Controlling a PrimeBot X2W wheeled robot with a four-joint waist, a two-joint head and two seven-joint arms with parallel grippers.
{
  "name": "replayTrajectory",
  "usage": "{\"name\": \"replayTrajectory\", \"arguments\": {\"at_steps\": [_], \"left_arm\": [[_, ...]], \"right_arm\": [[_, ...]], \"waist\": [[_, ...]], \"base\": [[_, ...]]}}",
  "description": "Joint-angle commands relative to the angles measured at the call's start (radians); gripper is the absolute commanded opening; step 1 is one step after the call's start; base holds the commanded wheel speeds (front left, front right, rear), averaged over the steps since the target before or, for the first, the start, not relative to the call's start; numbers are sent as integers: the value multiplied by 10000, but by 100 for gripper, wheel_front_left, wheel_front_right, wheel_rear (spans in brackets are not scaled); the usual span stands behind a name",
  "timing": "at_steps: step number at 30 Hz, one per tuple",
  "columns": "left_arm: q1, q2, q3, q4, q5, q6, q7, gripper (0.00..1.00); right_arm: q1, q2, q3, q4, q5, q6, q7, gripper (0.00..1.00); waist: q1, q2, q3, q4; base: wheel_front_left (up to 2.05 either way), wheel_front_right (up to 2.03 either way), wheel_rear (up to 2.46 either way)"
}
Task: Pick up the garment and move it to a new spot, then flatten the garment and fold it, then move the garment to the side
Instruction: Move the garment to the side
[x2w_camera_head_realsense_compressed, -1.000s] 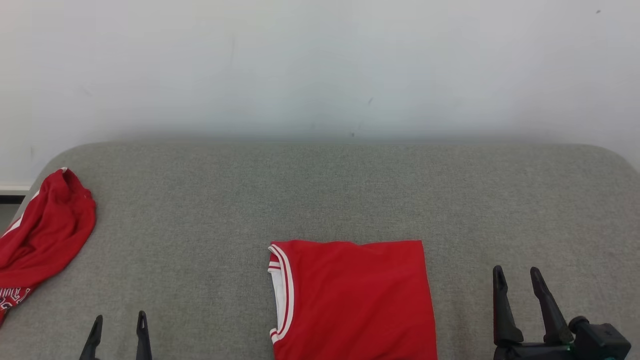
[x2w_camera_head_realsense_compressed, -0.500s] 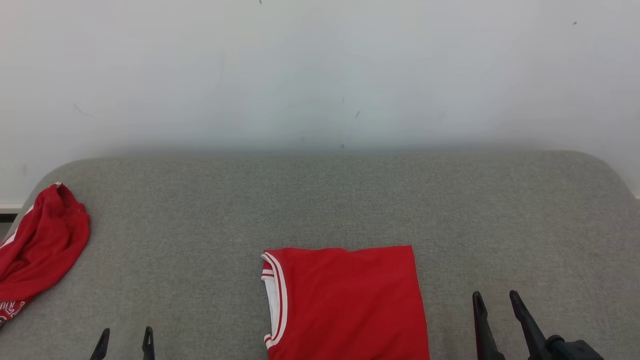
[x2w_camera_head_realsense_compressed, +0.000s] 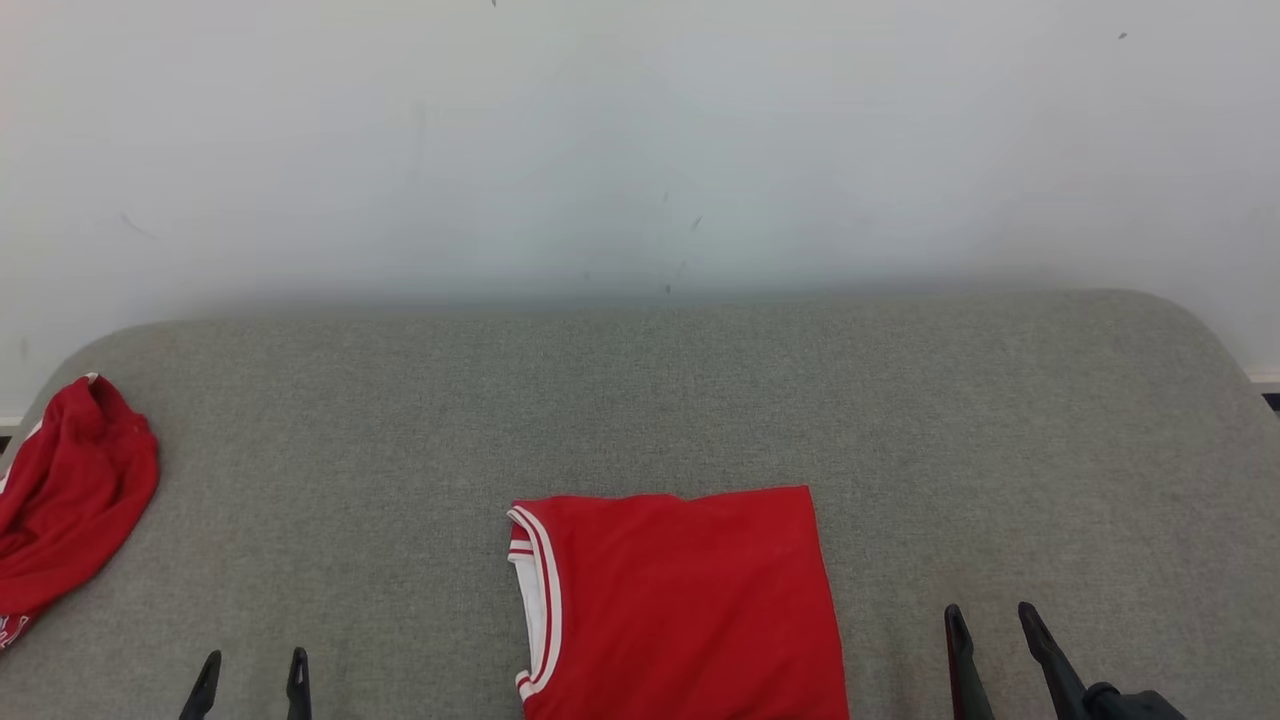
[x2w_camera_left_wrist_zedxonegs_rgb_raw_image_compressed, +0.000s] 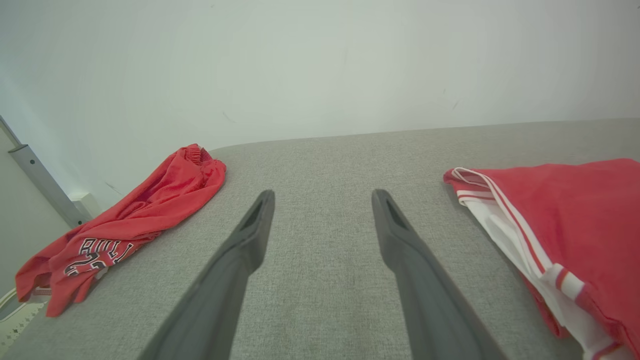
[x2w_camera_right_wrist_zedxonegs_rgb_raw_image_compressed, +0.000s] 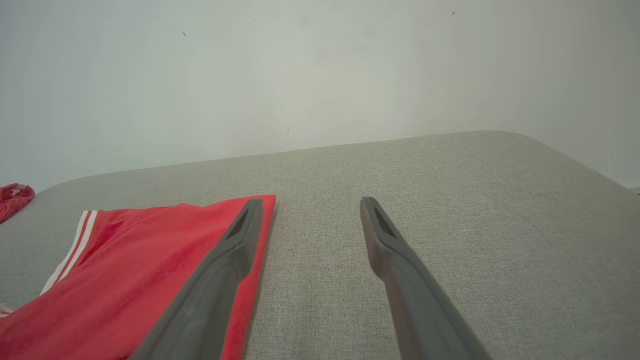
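A folded red garment (x2w_camera_head_realsense_compressed: 690, 600) with white-and-red trim lies flat near the front middle of the grey padded surface (x2w_camera_head_realsense_compressed: 640, 400); it also shows as the garment (x2w_camera_left_wrist_zedxonegs_rgb_raw_image_compressed: 565, 235) at the right of the left wrist view and the garment (x2w_camera_right_wrist_zedxonegs_rgb_raw_image_compressed: 130, 270) at the lower left of the right wrist view. My left gripper (x2w_camera_head_realsense_compressed: 252, 662) stands open at the lower left, well left of the garment, nothing between its fingers (x2w_camera_left_wrist_zedxonegs_rgb_raw_image_compressed: 250, 240). My right gripper (x2w_camera_head_realsense_compressed: 990, 616) stands open just right of the garment's right edge, empty, its left finger (x2w_camera_right_wrist_zedxonegs_rgb_raw_image_compressed: 235, 245) clear of that edge.
A second, crumpled red garment (x2w_camera_head_realsense_compressed: 65, 505) with white lettering lies at the surface's far left edge, also seen as that crumpled garment (x2w_camera_left_wrist_zedxonegs_rgb_raw_image_compressed: 125, 225) in the left wrist view. A white wall (x2w_camera_head_realsense_compressed: 640, 140) rises behind the surface. The surface's corners are rounded.
The head view has shifted, so everything sits a little further left and lower. My right gripper has dropped toward the bottom edge and shows less of itself. The garments have not moved.
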Motion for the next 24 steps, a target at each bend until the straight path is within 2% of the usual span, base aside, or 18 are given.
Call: {"name": "replayTrajectory", "arguments": {"at_steps": [1, 24], "left_arm": [[34, 74, -3, -55, -52, 39, 23, 100], [172, -86, 234, 88, -627, -13, -77, 100]], "right_arm": [[-104, 8, -13, -10, -40, -25, -8, 100], [-197, 8, 148, -20, 231, -25, -7, 100]], "waist": [[1, 0, 15, 17], [1, 0, 69, 127]], "base": [[0, 0, 0], [0, 0, 0]]}}
